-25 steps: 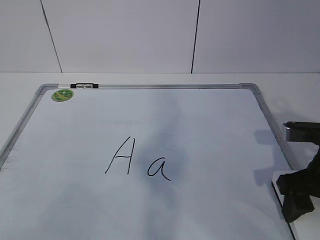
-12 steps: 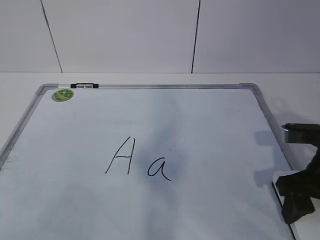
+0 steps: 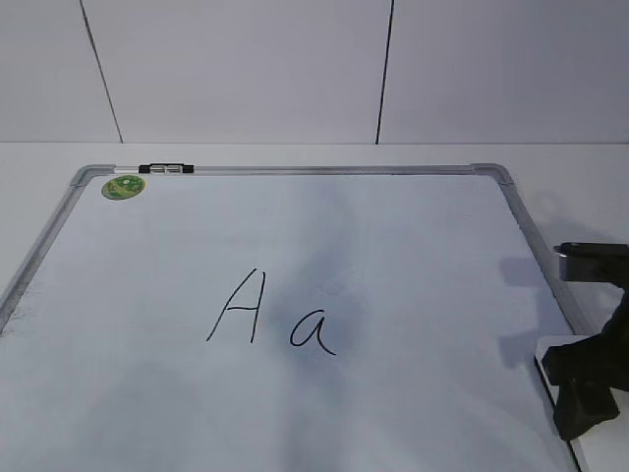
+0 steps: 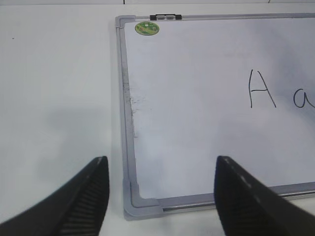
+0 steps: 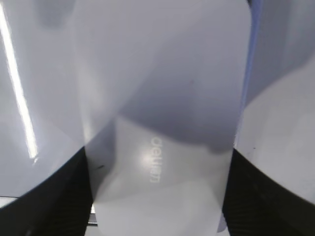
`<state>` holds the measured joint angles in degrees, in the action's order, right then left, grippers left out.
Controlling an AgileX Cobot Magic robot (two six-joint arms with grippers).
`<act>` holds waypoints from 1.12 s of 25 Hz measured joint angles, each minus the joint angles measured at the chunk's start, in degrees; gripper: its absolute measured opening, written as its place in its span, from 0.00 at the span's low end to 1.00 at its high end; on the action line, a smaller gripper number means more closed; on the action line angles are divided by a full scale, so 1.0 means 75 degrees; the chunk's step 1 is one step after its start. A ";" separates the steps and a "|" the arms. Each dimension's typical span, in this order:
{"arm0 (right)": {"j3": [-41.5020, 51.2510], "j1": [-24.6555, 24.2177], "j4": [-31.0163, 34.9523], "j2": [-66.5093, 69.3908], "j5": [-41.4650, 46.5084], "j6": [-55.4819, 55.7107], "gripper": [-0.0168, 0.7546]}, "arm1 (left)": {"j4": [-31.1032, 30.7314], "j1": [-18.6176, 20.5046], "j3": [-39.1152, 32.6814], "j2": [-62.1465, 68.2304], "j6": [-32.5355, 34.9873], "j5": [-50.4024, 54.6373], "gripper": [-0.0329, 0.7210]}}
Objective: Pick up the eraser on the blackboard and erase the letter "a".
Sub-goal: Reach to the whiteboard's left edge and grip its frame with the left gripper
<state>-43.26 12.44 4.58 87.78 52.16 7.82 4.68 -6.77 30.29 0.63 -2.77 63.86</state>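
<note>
The eraser [image 5: 157, 147], a white rounded block with faint grey lettering, fills the right wrist view between the two black fingers of my right gripper [image 5: 157, 196], which press against its long sides. In the exterior view my right gripper [image 3: 587, 388] sits low at the near right edge of the blackboard [image 3: 413, 246], with a sliver of the eraser [image 3: 555, 346] showing under it. The letter "a" [image 3: 312, 331] is intact at mid-board, well left of that gripper. My left gripper [image 4: 160, 196] is open and empty above the board's near left corner [image 4: 142, 201].
A capital "A" [image 3: 239, 307] stands just left of the "a". A round green sticker [image 3: 123, 187] and a black clip [image 3: 165, 169] sit at the far left corner of the grey frame. White table surrounds the board; a white wall stands behind.
My right gripper has closed slightly on the eraser at the board's right edge. The letters and the board have not moved.
</note>
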 joint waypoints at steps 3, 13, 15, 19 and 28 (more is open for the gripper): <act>0.0000 0.0000 0.0000 0.0000 0.0000 0.0000 0.74 | 0.0000 0.0000 0.0000 0.0000 0.0000 -0.0016 0.70; -0.0568 0.0000 -0.0759 0.0037 0.0806 0.0265 0.74 | 0.0033 0.0000 0.0000 0.0000 0.0000 -0.0076 0.70; -0.0857 0.0000 -0.0967 0.0037 0.1154 0.0409 0.74 | 0.0033 0.0000 0.0000 0.0000 0.0000 -0.0081 0.70; -0.1345 0.0000 -0.1029 0.0037 0.1597 0.0495 0.74 | 0.0033 0.0000 0.0000 0.0000 0.0000 -0.0121 0.70; -0.2403 0.0000 -0.1029 0.0037 0.2246 0.0610 0.74 | -0.0150 0.0000 0.0000 0.1291 0.0000 -0.0329 0.70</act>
<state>-61.28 12.44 -3.14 88.06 69.01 12.40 3.55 -6.77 30.29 10.31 -2.77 61.40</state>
